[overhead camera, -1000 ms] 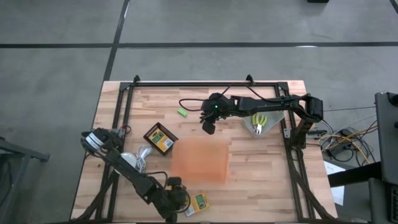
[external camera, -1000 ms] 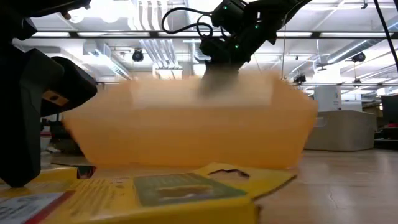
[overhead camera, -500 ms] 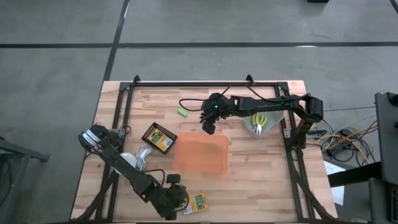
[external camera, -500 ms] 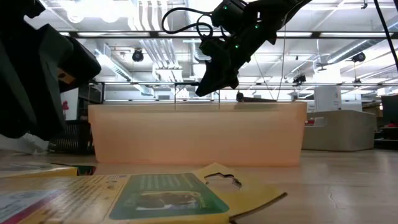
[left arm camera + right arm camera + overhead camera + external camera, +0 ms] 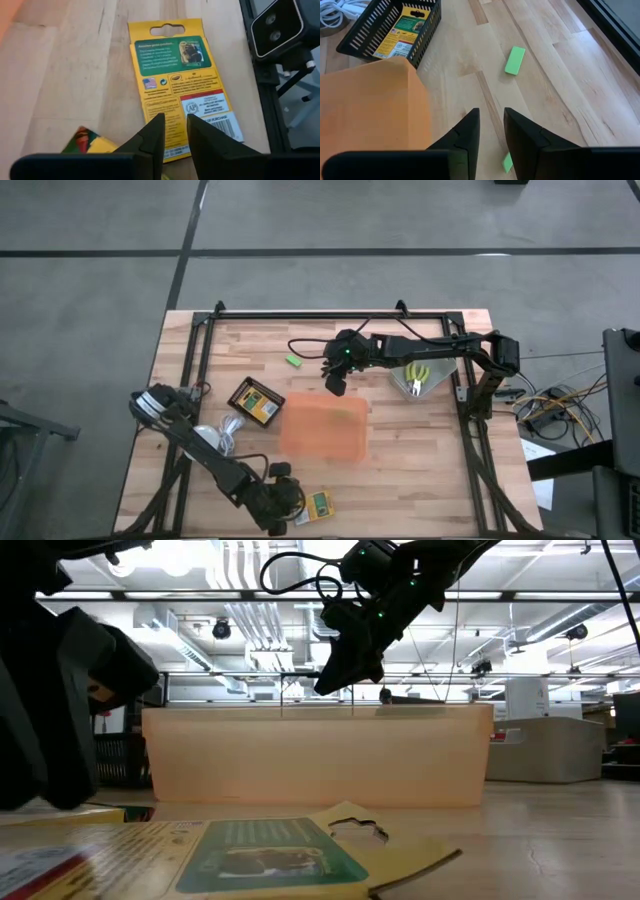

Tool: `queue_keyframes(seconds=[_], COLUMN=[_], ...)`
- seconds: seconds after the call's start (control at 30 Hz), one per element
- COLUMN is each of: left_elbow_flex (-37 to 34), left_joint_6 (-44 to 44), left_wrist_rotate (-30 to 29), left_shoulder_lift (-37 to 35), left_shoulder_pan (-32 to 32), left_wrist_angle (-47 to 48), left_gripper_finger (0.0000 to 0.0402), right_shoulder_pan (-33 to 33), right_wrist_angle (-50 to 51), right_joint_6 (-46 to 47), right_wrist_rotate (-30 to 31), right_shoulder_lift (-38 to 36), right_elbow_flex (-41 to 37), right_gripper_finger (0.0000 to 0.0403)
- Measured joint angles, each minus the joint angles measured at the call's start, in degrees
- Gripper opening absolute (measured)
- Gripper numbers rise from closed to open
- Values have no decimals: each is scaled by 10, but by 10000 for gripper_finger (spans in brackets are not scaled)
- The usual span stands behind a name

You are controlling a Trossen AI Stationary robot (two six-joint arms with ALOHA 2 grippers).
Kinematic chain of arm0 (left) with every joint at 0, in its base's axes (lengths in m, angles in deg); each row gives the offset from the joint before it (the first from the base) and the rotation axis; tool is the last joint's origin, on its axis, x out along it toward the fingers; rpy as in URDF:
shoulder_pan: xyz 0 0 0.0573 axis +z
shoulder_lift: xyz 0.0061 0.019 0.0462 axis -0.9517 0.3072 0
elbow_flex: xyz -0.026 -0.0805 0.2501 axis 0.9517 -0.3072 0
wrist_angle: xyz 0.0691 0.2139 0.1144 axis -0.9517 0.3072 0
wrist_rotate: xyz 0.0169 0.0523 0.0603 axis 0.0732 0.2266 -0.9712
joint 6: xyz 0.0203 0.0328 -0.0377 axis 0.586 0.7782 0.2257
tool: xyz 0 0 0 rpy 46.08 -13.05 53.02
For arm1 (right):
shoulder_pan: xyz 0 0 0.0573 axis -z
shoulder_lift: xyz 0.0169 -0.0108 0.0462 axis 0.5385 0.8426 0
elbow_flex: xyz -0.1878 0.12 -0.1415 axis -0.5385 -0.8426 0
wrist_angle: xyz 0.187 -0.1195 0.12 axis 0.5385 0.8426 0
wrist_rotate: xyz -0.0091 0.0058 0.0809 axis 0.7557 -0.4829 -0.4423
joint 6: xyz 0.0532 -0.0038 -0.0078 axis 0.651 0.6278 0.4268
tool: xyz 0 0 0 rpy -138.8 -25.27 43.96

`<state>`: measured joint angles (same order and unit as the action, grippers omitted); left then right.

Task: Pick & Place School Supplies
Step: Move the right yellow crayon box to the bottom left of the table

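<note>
- Desk (image 5: 420,450): wooden slats, dark frame around it.
- Orange tray (image 5: 322,428): landmark for all positions below; sits near the middle of the desk, translucent, something faint and yellow-green inside (low view shows only its side wall (image 5: 315,755)).
- Right arm reaches from the right rail; right pincer (image 5: 335,383) hangs just above the tray's far edge. Fingers a narrow gap apart, nothing between them in the right wrist view (image 5: 487,135).
- Left arm lies along the near left of the desk; left pincer (image 5: 292,502) sits at the near-left side of the tray, by the desk's front edge. Fingers a narrow gap apart, empty in the left wrist view (image 5: 172,132), hovering over a crayon box.
- Black mesh basket (image 5: 258,402): just left of the tray, holding one crayon box (image 5: 402,32).
- Loose crayon box (image 5: 322,506): flat on the desk, near side of the tray, back face up (image 5: 182,87).
- White cord bundle (image 5: 225,430): left of the tray.
- Yellow-handled pliers (image 5: 417,376): right of the tray, far side, by the right rail.
- Green block (image 5: 294,361): beyond the tray's far-left corner (image 5: 515,60); a second green block (image 5: 507,162) lies under the right pincer (partly hidden).
</note>
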<state>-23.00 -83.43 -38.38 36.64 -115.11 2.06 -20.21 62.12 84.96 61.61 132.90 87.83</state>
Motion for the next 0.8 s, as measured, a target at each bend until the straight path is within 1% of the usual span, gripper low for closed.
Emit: queue_keyframes(seconds=[0.2, 0.37, 0.47, 0.63, 0.8], left_elbow_flex=[1, 4, 5, 4, 0], left_joint_6=[-16, -56, -85, -140, -183], left_wrist_rotate=[15, 49, 68, 105, 138], left_shoulder_lift=[8, 5, 0, -25, -67], left_shoulder_pan=[0, 0, 0, -1, -2], left_wrist_angle=[8, 60, 94, 178, 296], left_gripper_finger=[85, 85, 85, 85, 85], right_shoulder_pan=[0, 0, 0, 0, 0], right_wrist_angle=[-1, 0, 0, 0, 0], right_joint_6=[0, 0, 0, 0, 0], right_wrist_rotate=[0, 0, 0, 0, 0], right_shoulder_lift=[0, 0, 0, 0, 0], right_elbow_flex=[0, 0, 0, 0, 0], right_gripper_finger=[75, 68, 70, 78, 84])
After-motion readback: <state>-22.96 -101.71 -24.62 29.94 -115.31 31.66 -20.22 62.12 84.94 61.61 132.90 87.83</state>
